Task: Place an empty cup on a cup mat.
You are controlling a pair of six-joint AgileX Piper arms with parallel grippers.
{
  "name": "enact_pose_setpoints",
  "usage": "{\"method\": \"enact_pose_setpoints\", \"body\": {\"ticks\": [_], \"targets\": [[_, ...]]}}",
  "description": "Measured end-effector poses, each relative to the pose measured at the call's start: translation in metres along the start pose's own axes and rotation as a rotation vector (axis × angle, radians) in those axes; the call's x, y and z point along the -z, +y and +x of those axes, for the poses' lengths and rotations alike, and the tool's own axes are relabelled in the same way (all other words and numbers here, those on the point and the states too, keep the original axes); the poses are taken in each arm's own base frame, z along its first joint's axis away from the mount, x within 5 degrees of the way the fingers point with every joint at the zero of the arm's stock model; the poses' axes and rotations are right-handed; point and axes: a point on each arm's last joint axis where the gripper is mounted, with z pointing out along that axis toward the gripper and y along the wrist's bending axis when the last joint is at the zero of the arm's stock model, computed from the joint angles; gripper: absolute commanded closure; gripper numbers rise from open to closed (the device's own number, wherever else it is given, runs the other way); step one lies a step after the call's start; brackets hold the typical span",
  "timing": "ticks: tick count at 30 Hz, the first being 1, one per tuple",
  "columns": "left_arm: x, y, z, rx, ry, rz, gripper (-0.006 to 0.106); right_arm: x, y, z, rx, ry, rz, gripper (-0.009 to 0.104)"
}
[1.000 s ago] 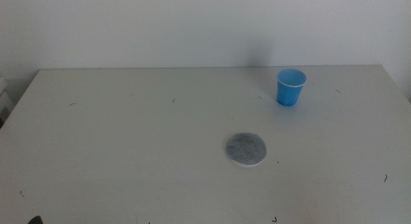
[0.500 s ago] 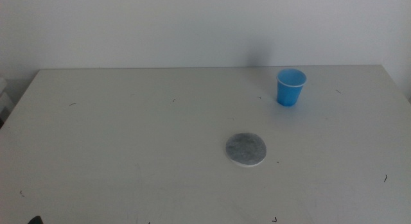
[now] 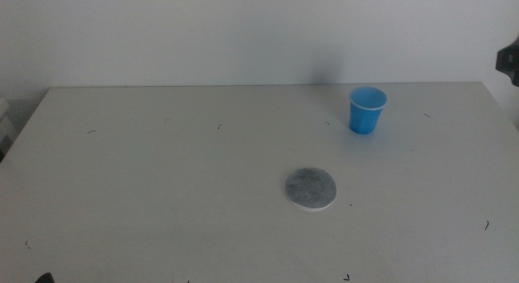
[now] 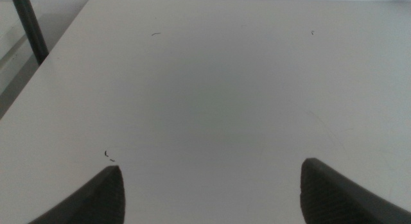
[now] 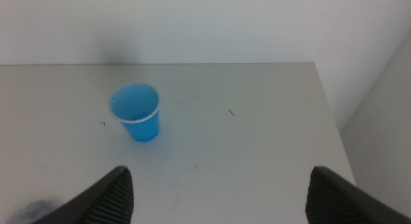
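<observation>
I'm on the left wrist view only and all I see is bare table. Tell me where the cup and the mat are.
Observer: The cup stands upright at the table's far right; the cup mat lies nearer the middle, apart from it.
Operator: Report what's in the cup.
Observer: The right wrist view looks into it: blue inside, nothing in it.
Operator: Give me the right arm's position.
Observer: The right gripper is open, hanging back from the cup with nothing between its jaws; a dark part of that arm shows at the middle view's right edge.
</observation>
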Motion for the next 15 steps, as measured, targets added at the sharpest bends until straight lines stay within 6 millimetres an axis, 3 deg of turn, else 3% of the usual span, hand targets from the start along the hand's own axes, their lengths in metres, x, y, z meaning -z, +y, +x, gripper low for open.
{"method": "enact_pose_setpoints", "body": {"ticks": [6,15], "targets": [[0.0,0.0,0.0,0.0,0.0,0.0,-0.005,-0.037,0.018,-0.046,-0.064,0.127,0.017,0.011],[0.0,0.0,0.0,0.0,0.0,0.0,-0.005,-0.114,0.04,-0.079,-0.054,0.275,-0.004,0.011]]}}
